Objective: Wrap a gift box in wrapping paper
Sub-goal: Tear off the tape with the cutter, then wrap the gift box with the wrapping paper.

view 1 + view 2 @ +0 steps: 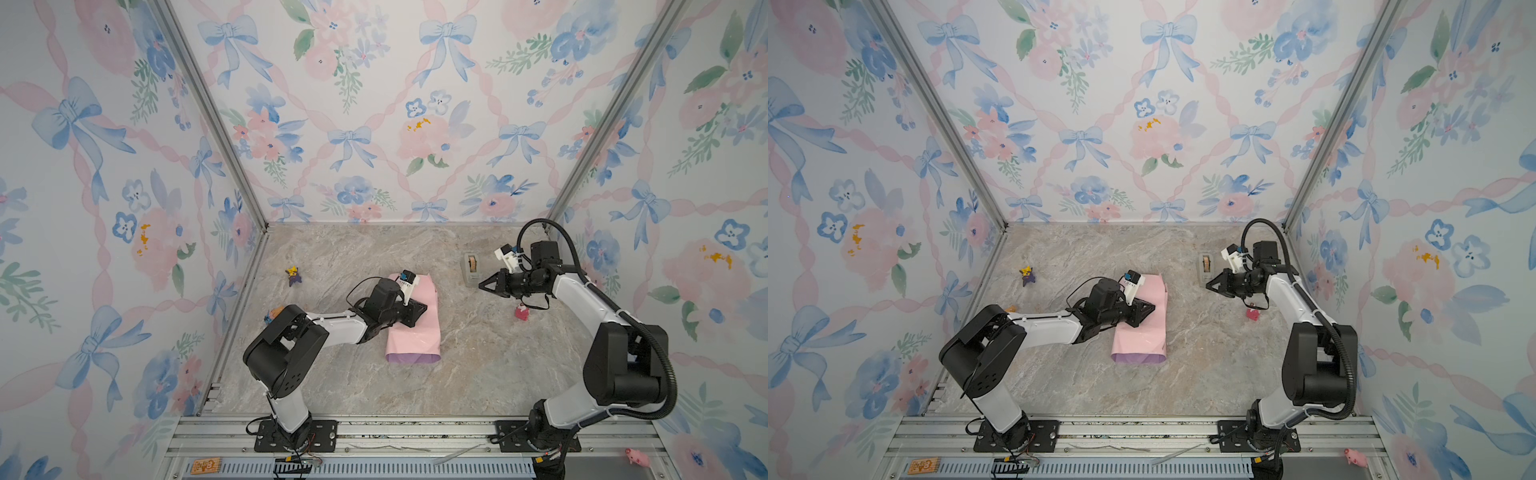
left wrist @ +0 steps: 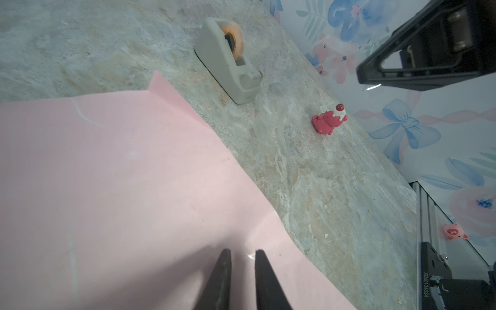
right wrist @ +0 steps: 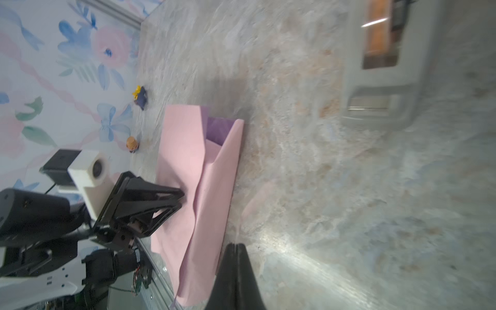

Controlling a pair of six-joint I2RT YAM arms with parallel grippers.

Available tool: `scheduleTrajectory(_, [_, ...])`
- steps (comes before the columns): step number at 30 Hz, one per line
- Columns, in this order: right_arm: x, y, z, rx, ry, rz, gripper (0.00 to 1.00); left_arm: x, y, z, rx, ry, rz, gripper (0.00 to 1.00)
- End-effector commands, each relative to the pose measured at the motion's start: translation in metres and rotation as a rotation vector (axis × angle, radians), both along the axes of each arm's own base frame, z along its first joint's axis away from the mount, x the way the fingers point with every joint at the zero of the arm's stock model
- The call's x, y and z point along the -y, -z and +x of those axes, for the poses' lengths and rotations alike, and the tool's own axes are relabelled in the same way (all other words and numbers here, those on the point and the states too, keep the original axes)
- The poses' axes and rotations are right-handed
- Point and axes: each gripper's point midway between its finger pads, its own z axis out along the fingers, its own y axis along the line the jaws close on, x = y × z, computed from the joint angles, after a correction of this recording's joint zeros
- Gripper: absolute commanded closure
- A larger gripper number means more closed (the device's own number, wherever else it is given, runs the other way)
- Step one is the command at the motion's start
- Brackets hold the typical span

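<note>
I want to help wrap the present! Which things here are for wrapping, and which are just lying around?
For the job:
- pink-and-lilac wrapping paper sheet, folded
- grey-beige plastic tape dispenser
- left gripper resting on the paper
- The gift box is hidden.

Just lying about:
- purple-and-yellow toy figure
- small orange toy figure
- red toy figure with white top
- pink toy pig

wrapping paper [image 2: 107,188] cropped; tape dispenser [image 3: 375,91] blurred
</note>
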Motion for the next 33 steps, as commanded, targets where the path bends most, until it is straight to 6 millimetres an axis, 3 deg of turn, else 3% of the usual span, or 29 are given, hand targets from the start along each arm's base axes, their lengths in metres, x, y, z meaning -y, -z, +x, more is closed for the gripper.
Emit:
scheduleTrajectory(1, [-0.038,-0.021,-0.038,0.085,-0.236,-0.022,1.0,-0.022,0.052,-0.022,-0.137,-0.01,0.148,0.79])
scheduleTrajectory(6, [-0.076,-0.035,-0.063,0.16,-0.442,0.015,1.0,-0.022,0.053,-0.023,-0.137,-0.007,0.15,0.79])
scheduleTrajectory(15, [-0.107,0.003,-0.077,-0.041,-0.636,-0.017,1.0,-0.022,0.053,-0.023,-0.136,-0.008,0.15,0.79])
scheduleTrajectory(21, [-0.111,0.017,-0.067,-0.098,-0.641,-0.033,1.0,-0.022,0.051,-0.022,-0.13,-0.009,0.151,0.79])
scheduleTrajectory(33, [-0.1,0.036,-0.048,-0.188,-0.583,-0.051,1.0,-0.022,0.051,-0.022,-0.129,-0.009,0.151,0.79])
